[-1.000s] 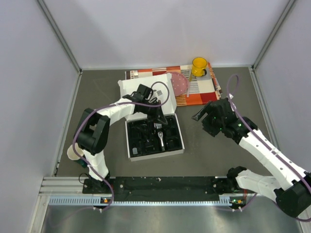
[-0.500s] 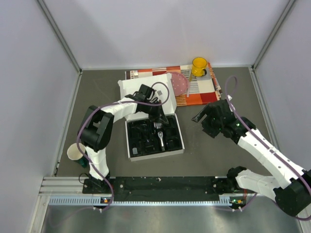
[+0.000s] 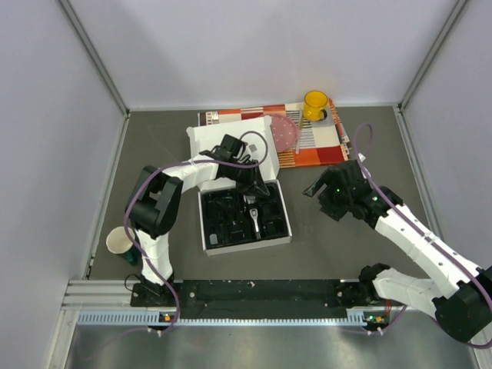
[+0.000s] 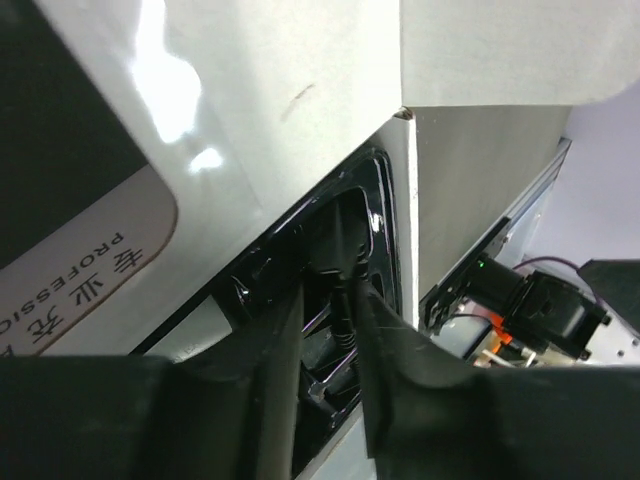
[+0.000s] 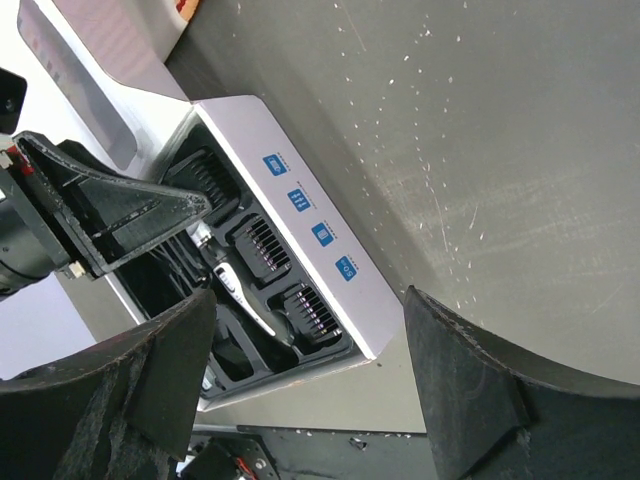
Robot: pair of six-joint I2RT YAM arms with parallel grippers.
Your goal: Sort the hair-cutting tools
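From above, the left tool (image 3: 247,181) reaches into the far edge of the boxed tray (image 3: 287,219), where the clipper (image 3: 252,219) lies. The right tool (image 3: 321,191) hangs spread and empty above the tabletop (image 3: 323,254). Left wrist: fingers (image 4: 385,380) stand narrowly parted around a thin black piece (image 4: 343,290) (whether they grip it, I cannot tell). Right wrist: guard combs (image 5: 262,248) sit slotted in the tray.
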